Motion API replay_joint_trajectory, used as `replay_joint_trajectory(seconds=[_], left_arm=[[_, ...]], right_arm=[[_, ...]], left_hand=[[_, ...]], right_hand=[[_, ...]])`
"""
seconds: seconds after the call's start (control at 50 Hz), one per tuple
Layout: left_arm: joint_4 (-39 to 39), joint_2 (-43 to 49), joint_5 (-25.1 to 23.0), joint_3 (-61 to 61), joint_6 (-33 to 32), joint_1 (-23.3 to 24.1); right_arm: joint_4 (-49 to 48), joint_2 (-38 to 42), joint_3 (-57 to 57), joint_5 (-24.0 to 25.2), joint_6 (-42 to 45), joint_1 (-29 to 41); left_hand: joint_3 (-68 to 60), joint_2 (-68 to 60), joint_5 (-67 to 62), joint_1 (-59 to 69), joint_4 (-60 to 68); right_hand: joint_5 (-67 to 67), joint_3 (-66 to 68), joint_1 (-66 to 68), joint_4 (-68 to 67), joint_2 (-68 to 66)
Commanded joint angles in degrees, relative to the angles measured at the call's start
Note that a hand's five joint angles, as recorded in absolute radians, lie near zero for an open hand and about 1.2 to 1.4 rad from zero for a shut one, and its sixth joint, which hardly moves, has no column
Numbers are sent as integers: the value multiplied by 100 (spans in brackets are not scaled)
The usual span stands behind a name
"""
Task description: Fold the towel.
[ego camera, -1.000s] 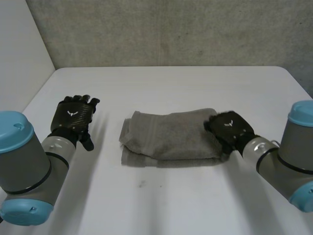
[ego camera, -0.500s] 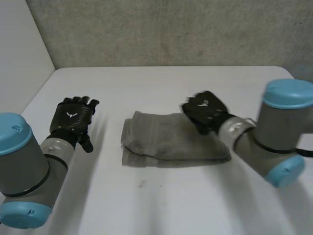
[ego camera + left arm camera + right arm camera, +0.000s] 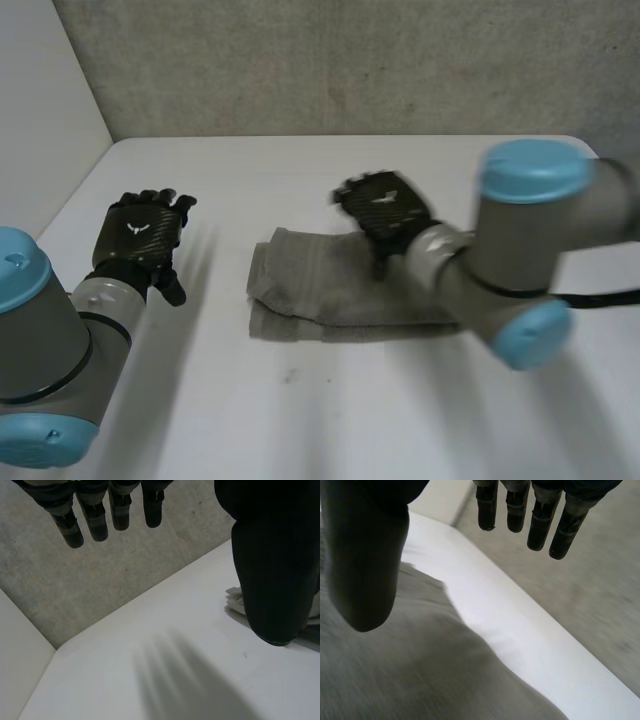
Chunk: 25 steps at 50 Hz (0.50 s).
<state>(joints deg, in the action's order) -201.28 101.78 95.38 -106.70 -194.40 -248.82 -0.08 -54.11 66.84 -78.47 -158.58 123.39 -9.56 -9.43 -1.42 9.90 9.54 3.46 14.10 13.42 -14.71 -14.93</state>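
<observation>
Head view overlooks the table (image 3: 330,420); both close wrist views share the towel (image 3: 320,280).

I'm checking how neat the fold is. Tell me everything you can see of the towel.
The towel is grey, soft-looking terry cloth, folded into a rough rectangle of layers, with a lower layer peeking out along its near edge. It lies flat in the middle of the white table. The right hand is above its far edge with fingers straight, gripping nothing. The left hand is well apart from it.
</observation>
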Motion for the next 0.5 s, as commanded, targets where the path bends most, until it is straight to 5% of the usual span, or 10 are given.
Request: replay_joint_trajectory(seconds=[0.02,0.32,0.44,0.5], left_arm=[[1,-1,-11,0,227,0],[-8,17,-20,-9,315,0],[-8,26,-11,-9,315,-9],[-8,26,-11,-9,315,-9]], right_arm=[[-809,-1101,2243,332,-366,-1210],[-1469,-1057,3459,807,126,-1836],[-1680,-794,3415,798,205,-1897],[-1697,-715,3371,789,292,-1915]], left_hand=[[-44,-57,142,10,46],[-44,-57,142,10,46],[-44,-57,142,10,46],[-44,-57,142,10,46]], right_hand=[[-339,-403,-335,464,486],[2488,2424,2493,-2363,-2341],[4221,4157,4225,-4096,-4074],[6296,6232,6300,-6171,-6149]])
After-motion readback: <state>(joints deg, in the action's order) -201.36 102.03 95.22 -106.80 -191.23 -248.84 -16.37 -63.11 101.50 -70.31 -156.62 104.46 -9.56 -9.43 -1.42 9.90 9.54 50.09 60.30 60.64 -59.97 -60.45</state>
